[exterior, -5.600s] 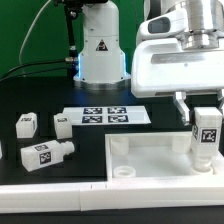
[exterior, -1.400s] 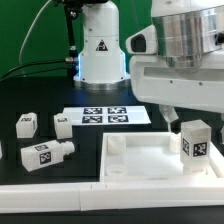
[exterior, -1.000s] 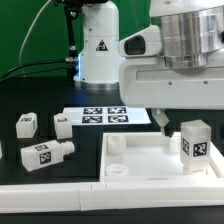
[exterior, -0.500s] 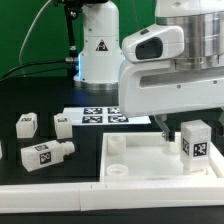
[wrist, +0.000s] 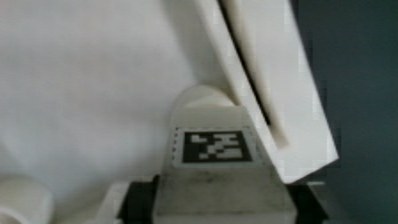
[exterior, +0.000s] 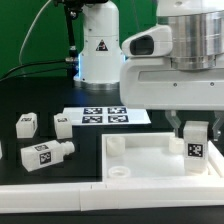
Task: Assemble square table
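Note:
The white square plate (exterior: 150, 160) lies on the black table at the exterior view's right. One white leg (exterior: 196, 145) with a black-and-white tag stands upright in the plate's right corner. My gripper (exterior: 196, 130) is straight above it, with a finger on each side of the leg's top. In the wrist view the leg (wrist: 217, 140) fills the gap between the dark pads (wrist: 150, 200), and my gripper (wrist: 217, 205) is shut on it. The plate's flat face (wrist: 89, 90) and its raised rim (wrist: 267, 80) lie beyond the leg.
Three loose tagged legs lie at the exterior view's left: one (exterior: 26, 124), one (exterior: 62, 124) and one (exterior: 45, 154) nearer the front. The marker board (exterior: 105, 116) lies behind the plate. A long white border rail (exterior: 50, 190) runs along the front. The robot base (exterior: 100, 50) stands at the back.
One second ago my gripper hung over the standing leg, its fingers around the top. It has closed and now grips the leg's top. The leg stays in its corner.

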`<state>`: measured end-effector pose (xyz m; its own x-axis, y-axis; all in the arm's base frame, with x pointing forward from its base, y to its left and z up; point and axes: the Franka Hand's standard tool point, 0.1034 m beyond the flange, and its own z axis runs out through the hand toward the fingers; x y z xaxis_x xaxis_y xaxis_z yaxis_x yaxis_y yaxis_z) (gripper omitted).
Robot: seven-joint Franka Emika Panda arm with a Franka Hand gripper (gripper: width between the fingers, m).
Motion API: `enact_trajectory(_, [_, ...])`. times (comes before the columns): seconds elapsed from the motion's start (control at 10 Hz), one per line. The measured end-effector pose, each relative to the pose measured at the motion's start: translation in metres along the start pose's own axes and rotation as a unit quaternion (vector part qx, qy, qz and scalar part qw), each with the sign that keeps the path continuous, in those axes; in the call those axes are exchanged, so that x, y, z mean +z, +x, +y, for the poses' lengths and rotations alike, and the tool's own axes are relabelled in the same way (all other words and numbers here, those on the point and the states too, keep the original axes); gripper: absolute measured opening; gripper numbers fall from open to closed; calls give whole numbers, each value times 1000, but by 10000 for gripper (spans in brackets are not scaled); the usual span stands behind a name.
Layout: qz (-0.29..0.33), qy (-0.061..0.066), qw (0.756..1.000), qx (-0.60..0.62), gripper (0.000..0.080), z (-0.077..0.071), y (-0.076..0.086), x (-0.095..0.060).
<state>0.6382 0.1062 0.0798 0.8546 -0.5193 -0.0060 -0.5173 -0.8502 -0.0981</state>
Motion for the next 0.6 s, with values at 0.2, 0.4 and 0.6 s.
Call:
enact_trajectory(0.2, [-3,8,979,206,282,-1,-6,1])
enact_trajectory(0.4, [-23,33,929,367,284,1,1,1])
enact_trajectory(0.6, [-26,32,912,407,284,1,1,1])
